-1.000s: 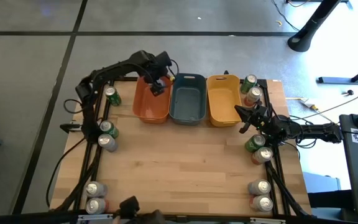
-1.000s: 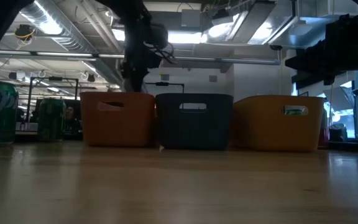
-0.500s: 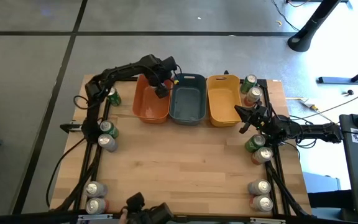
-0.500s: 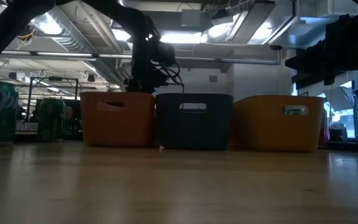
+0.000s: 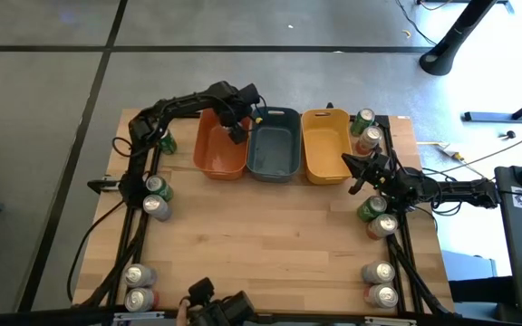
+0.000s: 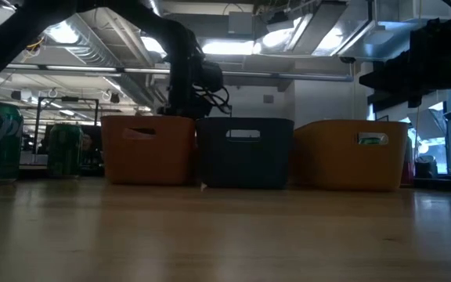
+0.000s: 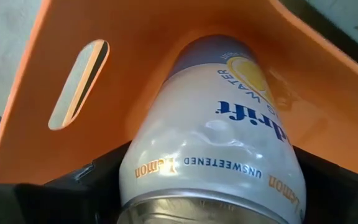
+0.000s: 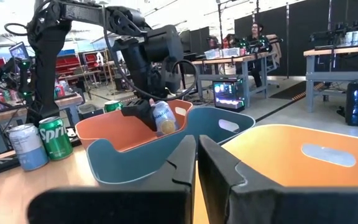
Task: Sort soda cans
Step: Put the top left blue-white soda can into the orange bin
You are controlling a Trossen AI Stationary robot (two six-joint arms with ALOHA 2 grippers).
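My left gripper [image 5: 235, 130] reaches down into the orange bin [image 5: 214, 161], shut on a silver-white soda can [image 7: 210, 149] with lemon print. The right wrist view shows that can [image 8: 163, 118] tilted, partly above the bin's rim. Beside the orange bin stand a grey-blue bin [image 5: 273, 163] and a yellow bin [image 5: 324, 167]. Other soda cans stand along the table's left edge [image 5: 157, 187] and right edge [image 5: 368, 138]. My right gripper [image 5: 359, 172] waits shut at the right, near the yellow bin. My left gripper pinches the can's curved sides [image 7: 138, 180] between its two fingers [image 7: 95, 183], close to the can's upper rim. The fingers come steeply from above. The can hangs tilted, lower end down inside the orange bin; whether it touches the bin's floor I cannot tell.
The three bins stand side by side at the table's far edge. Pairs of cans stand near both front corners [image 5: 137, 274] [image 5: 381, 272]. Bare wood lies across the middle of the table [image 5: 261, 244].
My left gripper has sunk with the can from above the orange bin's rim down into the bin, drifting a little toward the grey-blue bin. The can stays between its fingers.
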